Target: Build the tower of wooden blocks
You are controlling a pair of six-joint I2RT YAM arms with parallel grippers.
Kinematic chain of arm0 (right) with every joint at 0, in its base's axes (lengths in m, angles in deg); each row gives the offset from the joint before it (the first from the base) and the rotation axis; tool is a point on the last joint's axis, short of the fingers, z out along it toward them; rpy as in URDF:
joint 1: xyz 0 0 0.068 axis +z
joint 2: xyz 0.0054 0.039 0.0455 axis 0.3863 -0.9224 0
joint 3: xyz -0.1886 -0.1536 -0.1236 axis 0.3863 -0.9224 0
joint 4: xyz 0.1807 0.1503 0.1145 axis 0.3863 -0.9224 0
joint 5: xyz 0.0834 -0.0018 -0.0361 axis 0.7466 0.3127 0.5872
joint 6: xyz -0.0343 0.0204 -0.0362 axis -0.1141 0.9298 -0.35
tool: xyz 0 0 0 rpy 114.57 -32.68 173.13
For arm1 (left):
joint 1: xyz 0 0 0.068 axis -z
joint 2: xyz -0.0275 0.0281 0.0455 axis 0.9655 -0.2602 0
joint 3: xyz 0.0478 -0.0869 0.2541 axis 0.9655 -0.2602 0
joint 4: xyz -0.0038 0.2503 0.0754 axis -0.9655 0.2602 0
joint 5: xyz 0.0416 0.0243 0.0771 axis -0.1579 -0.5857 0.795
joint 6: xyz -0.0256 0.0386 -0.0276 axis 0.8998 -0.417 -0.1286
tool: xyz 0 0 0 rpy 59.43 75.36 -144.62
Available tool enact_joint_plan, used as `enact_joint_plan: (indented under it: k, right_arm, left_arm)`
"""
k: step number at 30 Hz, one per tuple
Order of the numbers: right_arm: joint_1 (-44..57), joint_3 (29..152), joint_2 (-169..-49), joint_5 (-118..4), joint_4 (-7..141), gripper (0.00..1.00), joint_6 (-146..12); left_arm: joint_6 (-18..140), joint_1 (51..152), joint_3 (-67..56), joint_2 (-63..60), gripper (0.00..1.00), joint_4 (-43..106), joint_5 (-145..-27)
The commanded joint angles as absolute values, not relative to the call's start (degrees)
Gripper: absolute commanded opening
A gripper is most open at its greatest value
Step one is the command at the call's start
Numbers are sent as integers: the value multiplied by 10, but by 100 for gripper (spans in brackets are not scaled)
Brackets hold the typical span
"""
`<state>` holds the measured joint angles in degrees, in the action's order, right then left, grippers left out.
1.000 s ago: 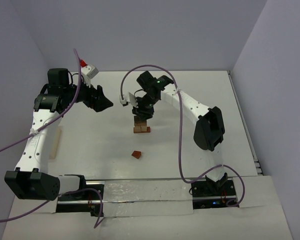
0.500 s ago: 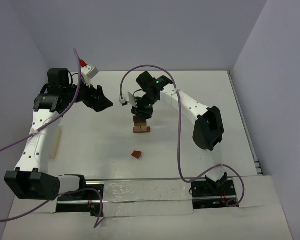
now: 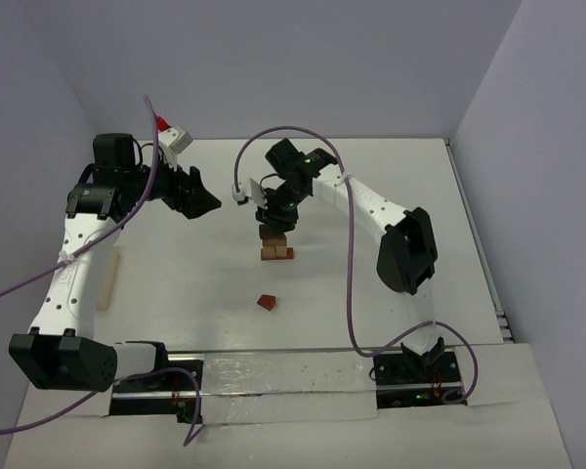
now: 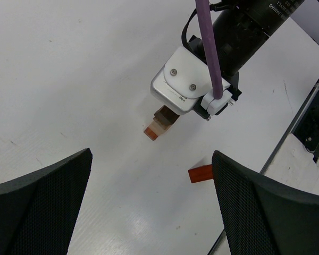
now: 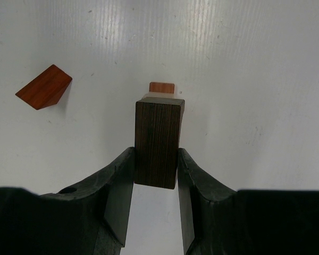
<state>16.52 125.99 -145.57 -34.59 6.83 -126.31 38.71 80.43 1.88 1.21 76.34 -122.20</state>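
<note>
Wood block tower (image 3: 276, 252), reddish-brown, just below right gripper (image 5: 156, 159) | right jaws clamp dark brown wooden cuboid (image 5: 157, 139) | left gripper (image 4: 151, 178) spread apart, empty

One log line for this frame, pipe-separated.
left end effector: open, empty | right end effector: shut on dark block, above tower | wedge: loose, apart from tower

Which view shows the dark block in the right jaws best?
Right wrist: the dark block sits centre frame, grain visible, pinched between both jaws. Top external hides most of it under the right gripper. Left wrist catches only a small brown part below the white housing.
</note>
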Motion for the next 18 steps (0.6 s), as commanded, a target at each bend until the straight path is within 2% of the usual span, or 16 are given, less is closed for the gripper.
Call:
enact_joint_plan:
  k: [1, 18]
  right_arm:
    - [169, 1252, -1446, -339, 89, 11, -1262]
    - [159, 1213, -1390, -323, 151, 9, -1206]
  left_arm:
    - [391, 801, 23, 20, 99, 742, -1236]
    - [391, 801, 34, 16, 99, 745, -1236]
